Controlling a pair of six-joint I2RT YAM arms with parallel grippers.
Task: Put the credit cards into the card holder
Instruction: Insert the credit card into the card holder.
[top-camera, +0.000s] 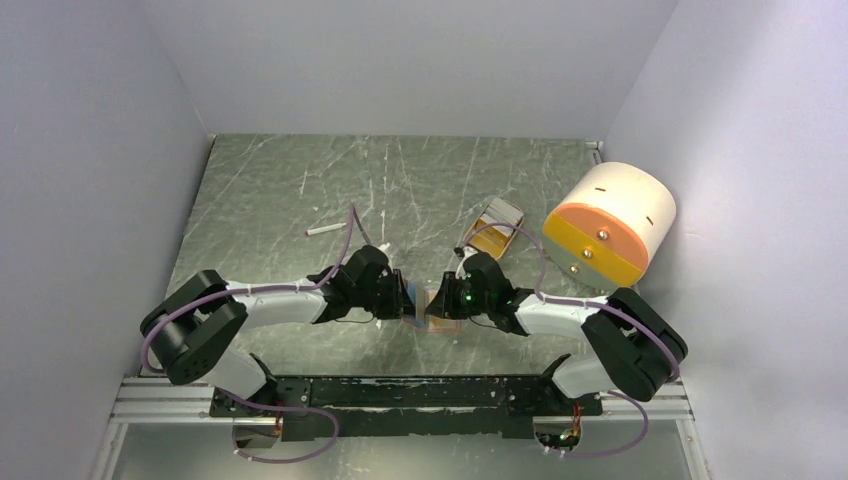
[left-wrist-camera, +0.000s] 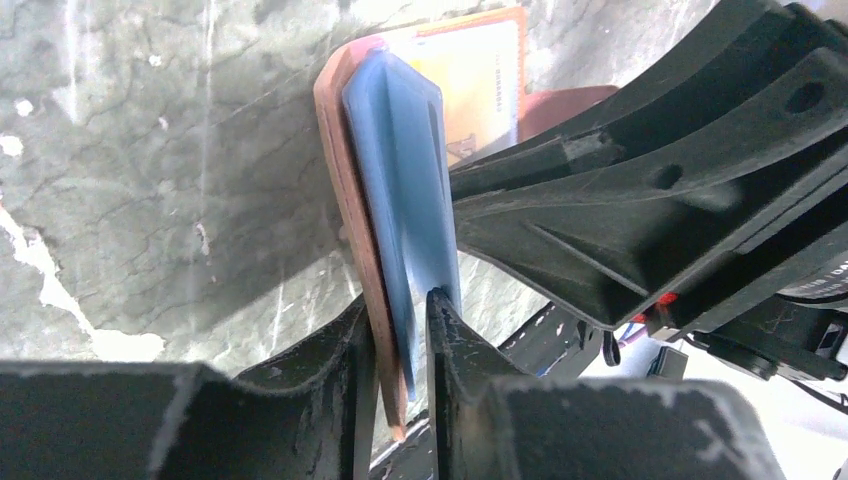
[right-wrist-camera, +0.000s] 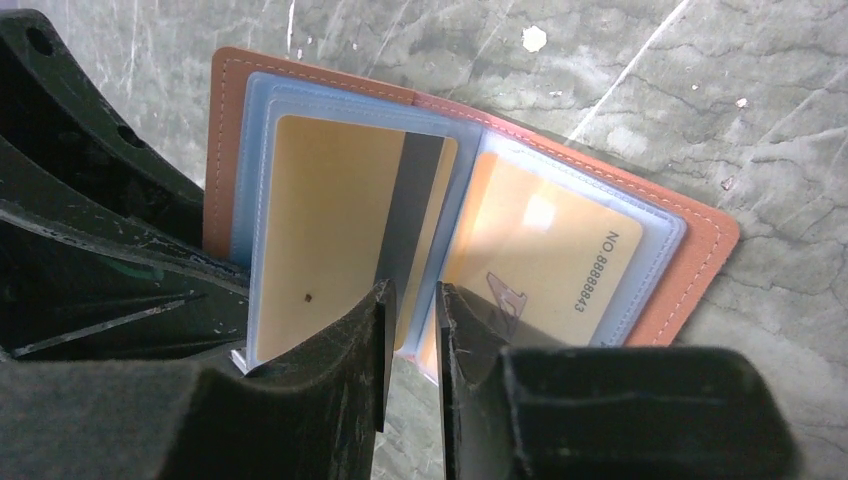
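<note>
The reddish-brown card holder (top-camera: 425, 312) hangs open between my two grippers, just above the table in front of the arm bases. My left gripper (left-wrist-camera: 400, 315) (top-camera: 405, 300) is shut on one leather cover (left-wrist-camera: 345, 170) and its blue plastic sleeves (left-wrist-camera: 405, 170). An orange-yellow credit card (right-wrist-camera: 320, 220) with a black stripe sits in an inner sleeve. Another orange one (right-wrist-camera: 560, 250) (left-wrist-camera: 480, 70), with a printed number, lies in the far page by the cover (right-wrist-camera: 700, 250). My right gripper (right-wrist-camera: 412, 290) (top-camera: 440, 303) stands at the sleeves' lower edge near the spine, jaws narrowly open with table showing between them.
A tan oblong tray (top-camera: 495, 222) lies just behind the right gripper. A big cream-and-orange cylinder (top-camera: 610, 222) stands at the right wall. A small white stick (top-camera: 322, 230) lies on the grey marbled table behind the left arm. Walls close in on three sides.
</note>
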